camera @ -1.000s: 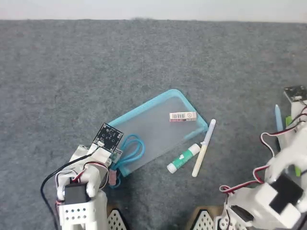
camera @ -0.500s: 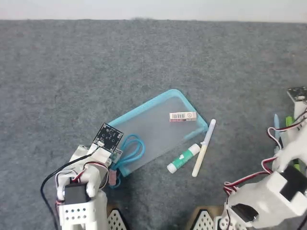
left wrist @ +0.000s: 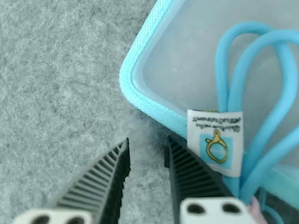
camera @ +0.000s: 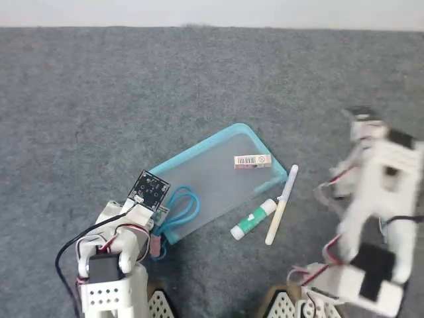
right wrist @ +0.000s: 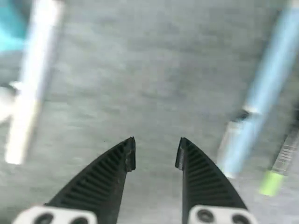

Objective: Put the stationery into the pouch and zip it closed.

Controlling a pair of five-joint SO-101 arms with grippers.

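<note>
Grey carpet (camera: 99, 99): translucent blue-edged zip pouch (camera: 212, 185) lay diagonally, barcoded white strip (camera: 252, 161) at far end; left gripper (left wrist: 147, 141), right gripper (right wrist: 156, 140) both parted, empty.

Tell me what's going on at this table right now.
Two arms are working on a teal pouch and loose stationery. The left gripper sits open and empty at the pouch's corner, beside its cord loop. The right gripper hangs open over the carpet between a white pen and a blue pen, holding nothing. A glue stick lies beside the white pen, just outside the pouch.
</note>
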